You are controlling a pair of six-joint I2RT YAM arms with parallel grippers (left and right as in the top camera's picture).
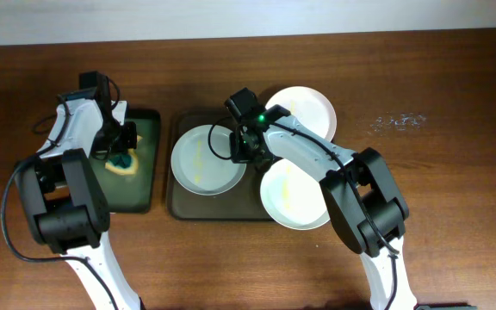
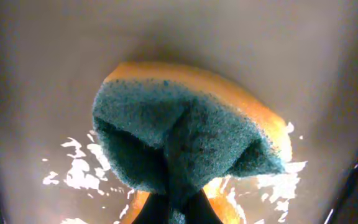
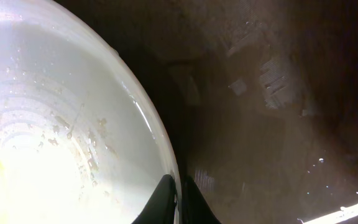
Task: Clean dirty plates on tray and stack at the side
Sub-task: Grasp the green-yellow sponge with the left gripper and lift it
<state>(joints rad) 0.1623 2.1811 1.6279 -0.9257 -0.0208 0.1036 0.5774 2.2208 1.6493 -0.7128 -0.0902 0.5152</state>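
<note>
Three white plates lie around the dark tray (image 1: 179, 209). The left plate (image 1: 203, 162) has a yellow smear and lies on the tray's left half. A second plate (image 1: 310, 109) lies at the tray's back right, and a third plate (image 1: 291, 200) with a yellow smear at the front right. My right gripper (image 1: 246, 148) is shut on the right rim of the left plate (image 3: 55, 124); its fingers (image 3: 179, 193) pinch the rim. My left gripper (image 1: 120, 155) is shut on the green-yellow sponge (image 2: 185, 137) over the small black tray (image 1: 145, 185).
The small black tray is wet, with water glints (image 2: 79, 168) under the sponge. The brown wooden table (image 1: 437, 198) stretches to the right of the plates. A pale smudge (image 1: 399, 122) marks the table at the right.
</note>
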